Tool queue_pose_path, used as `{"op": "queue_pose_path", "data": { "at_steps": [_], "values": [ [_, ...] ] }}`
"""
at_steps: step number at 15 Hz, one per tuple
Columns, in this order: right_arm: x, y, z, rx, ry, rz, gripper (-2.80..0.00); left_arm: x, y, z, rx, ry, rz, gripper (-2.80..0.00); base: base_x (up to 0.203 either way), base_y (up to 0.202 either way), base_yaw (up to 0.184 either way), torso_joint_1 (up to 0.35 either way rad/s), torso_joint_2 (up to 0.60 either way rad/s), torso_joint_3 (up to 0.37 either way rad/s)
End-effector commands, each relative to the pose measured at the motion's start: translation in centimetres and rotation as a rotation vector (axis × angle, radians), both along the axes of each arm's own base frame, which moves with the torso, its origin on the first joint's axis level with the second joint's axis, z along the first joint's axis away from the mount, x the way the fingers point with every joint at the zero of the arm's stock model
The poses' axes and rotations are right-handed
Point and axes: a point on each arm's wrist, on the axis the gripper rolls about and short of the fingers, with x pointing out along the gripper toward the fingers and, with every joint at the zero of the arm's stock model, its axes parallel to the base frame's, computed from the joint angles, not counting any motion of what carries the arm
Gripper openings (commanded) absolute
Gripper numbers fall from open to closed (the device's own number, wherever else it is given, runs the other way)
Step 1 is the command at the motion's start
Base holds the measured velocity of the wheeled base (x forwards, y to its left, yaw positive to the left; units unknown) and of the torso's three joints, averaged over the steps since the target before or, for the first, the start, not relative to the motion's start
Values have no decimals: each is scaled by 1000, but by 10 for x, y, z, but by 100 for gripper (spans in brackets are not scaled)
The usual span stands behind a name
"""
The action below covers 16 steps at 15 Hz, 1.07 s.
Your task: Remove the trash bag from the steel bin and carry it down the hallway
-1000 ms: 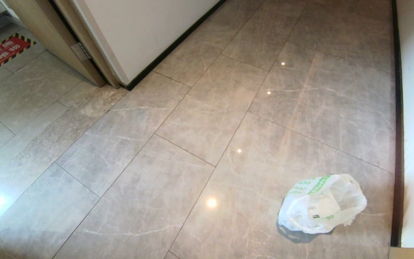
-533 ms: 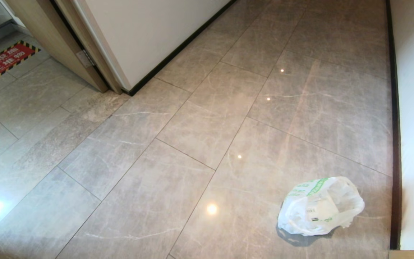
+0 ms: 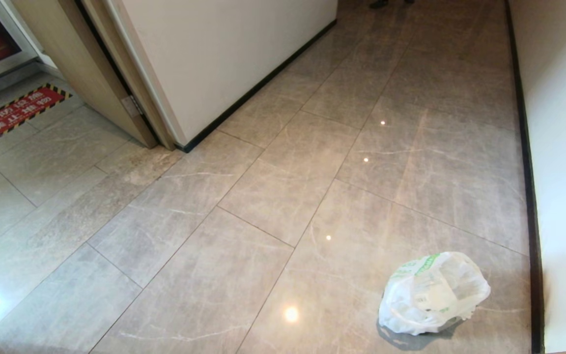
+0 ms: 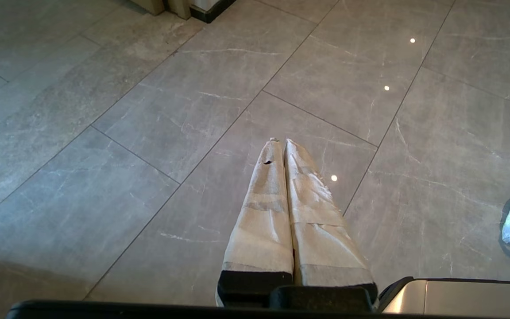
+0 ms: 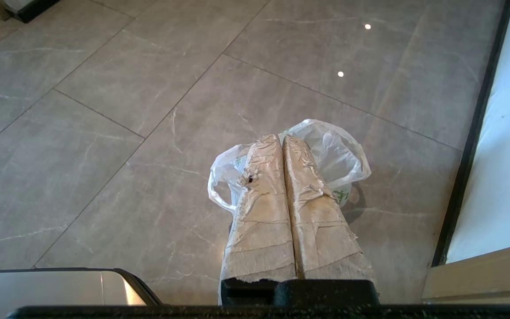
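**Trash bag on the hallway floor, both grippers closed and empty**

Hallway (image 3: 283, 196): glossy beige-grey marble-look tiles running ahead, dotted with small bright light reflections. White wall (image 3: 558, 172) with a black baseboard (image 3: 526, 187) along the right. On the left, another white wall (image 3: 224, 54) ending at a corner, with a wooden door frame (image 3: 91, 69) beside it. Farther left, a red floor sign with yellow-black striped border (image 3: 15, 112) lying flat on the tiles.

Trash bag (image 3: 433, 293): resting on the hallway floor at lower right in the head view, near the right-hand baseboard but apart from it. Thin, translucent white, green print along the upper edge, whitish paper showing through, slumped and partly open at the top. No gripper touching it.

Right gripper (image 5: 280, 138): tape-wrapped fingers pressed together, holding nothing, raised above the floor with the bag lying beyond and beneath the tips in the right wrist view.

Left gripper (image 4: 280, 141): tape-wrapped fingers likewise pressed together and empty, raised over bare tiles, the bag only at the edge of the left wrist view, well off to the side.

Neither arm in the head view.
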Motion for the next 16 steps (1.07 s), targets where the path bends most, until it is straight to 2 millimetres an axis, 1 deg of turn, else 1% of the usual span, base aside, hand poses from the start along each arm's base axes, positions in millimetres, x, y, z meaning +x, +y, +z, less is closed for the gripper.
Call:
{"op": "queue_pose_path", "data": {
  "at_steps": [1, 16],
  "values": [
    [0, 0, 0, -1, 1, 1, -280, 0, 0, 0, -1, 0, 1, -280, 0, 0, 0, -1, 2, 212],
    [0, 0, 0, 1, 1, 1, -280, 0, 0, 0, -1, 0, 1, -280, 0, 0, 0, 3, 1, 204]
  ]
}}
